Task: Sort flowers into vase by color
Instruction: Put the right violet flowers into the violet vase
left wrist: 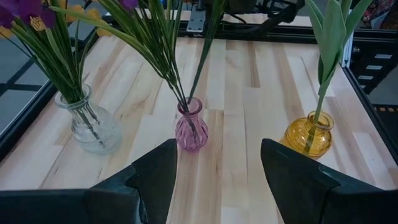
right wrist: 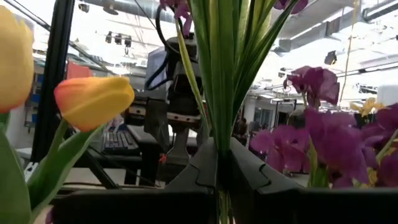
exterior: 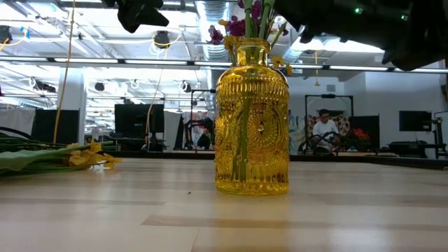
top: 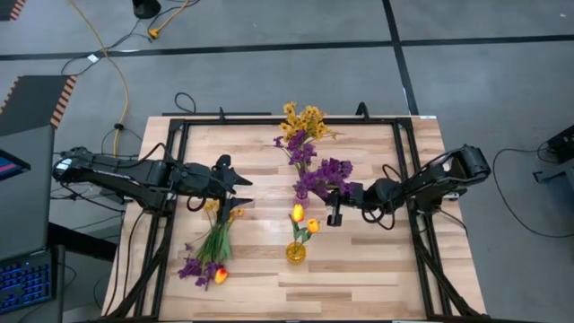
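Three vases stand in a row down the table's middle. The clear vase (left wrist: 93,127) at the far end holds yellow clustered blooms (top: 303,118) and purple ones. The pink vase (left wrist: 191,127) holds purple blossoms (top: 325,175). The amber vase (top: 295,252) (exterior: 252,119) holds two yellow-orange tulips (top: 303,218). A loose bunch of flowers (top: 213,247) lies flat near the left edge. My right gripper (top: 336,205) (right wrist: 217,168) sits beside the purple blossoms, shut on green stems. My left gripper (top: 240,186) (left wrist: 217,162) hovers open above the loose bunch, facing the vases. My right gripper pinches a bundle of green stems and leaves (right wrist: 219,134) between its two fingers, coming level from the table's right, fingers across the stems. The stems rise upright above the fingers, with purple blossoms (right wrist: 339,146) alongside. The fingers hide the stems' lower part.
A black frame (top: 269,119) borders the table on its far, left and right sides. Bare wood lies near the amber vase and right of the vases. In the low view the loose flowers (exterior: 52,157) lie at the left. A person sits in the room far behind.
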{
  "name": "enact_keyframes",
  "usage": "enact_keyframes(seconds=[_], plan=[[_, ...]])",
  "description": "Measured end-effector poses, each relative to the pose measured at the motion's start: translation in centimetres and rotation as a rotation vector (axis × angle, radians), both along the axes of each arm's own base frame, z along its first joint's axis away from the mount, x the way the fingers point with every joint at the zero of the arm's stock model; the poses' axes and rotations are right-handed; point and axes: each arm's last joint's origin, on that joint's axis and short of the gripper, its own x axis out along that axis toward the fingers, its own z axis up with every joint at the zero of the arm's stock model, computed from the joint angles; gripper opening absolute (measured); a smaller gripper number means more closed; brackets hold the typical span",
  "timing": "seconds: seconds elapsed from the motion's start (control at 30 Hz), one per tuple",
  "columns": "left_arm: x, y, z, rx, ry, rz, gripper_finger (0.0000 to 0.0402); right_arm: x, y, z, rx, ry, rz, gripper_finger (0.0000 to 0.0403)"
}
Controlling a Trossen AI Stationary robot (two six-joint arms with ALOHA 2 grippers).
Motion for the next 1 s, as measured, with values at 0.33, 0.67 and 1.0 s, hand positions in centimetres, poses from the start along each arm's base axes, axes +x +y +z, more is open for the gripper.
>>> enact_keyframes(seconds=[0.33, 0.67, 1.0], plan=[[0.0, 0.0, 0.0, -0.001, 0.0, 0.001, 0.0219, 0.2, 0.0, -0.6, 0.041, 0.058, -0.01, 0.0043], [0.0, 0.0, 0.0, -0.003, 0.0, 0.002, 0.0219, 0.4, -0.2, -1.0, 0.085, 0.098, -0.001, 0.0057], [0.0, 0.0, 0.0, -0.003, 0.0, 0.001, 0.0219, 0.5, -0.5, -1.3, 0.093, 0.125, -0.01, 0.0065]])
